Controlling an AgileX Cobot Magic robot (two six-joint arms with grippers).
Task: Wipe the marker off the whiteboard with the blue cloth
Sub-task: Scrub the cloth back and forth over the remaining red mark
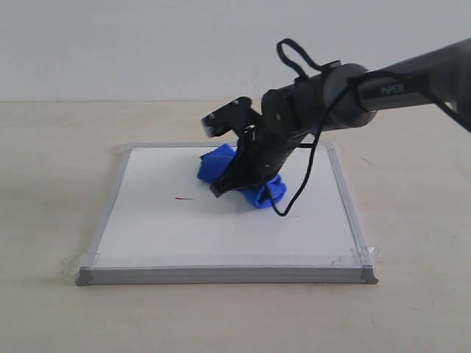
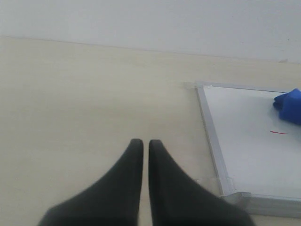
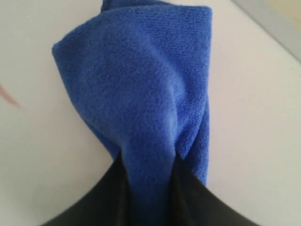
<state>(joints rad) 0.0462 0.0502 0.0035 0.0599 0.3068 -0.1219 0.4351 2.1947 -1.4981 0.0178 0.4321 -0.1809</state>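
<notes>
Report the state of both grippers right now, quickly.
Left gripper: shut, holding nothing.
Right gripper: shut on the bunched royal-blue microfibre cloth, down on the silver-framed whiteboard.

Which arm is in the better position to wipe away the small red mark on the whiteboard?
Right. The right gripper holds the blue cloth on the whiteboard, close to the marker. The left gripper is shut and empty, over the table beside the board.

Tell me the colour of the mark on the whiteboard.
Red. The marker shows best in the left wrist view.
</notes>
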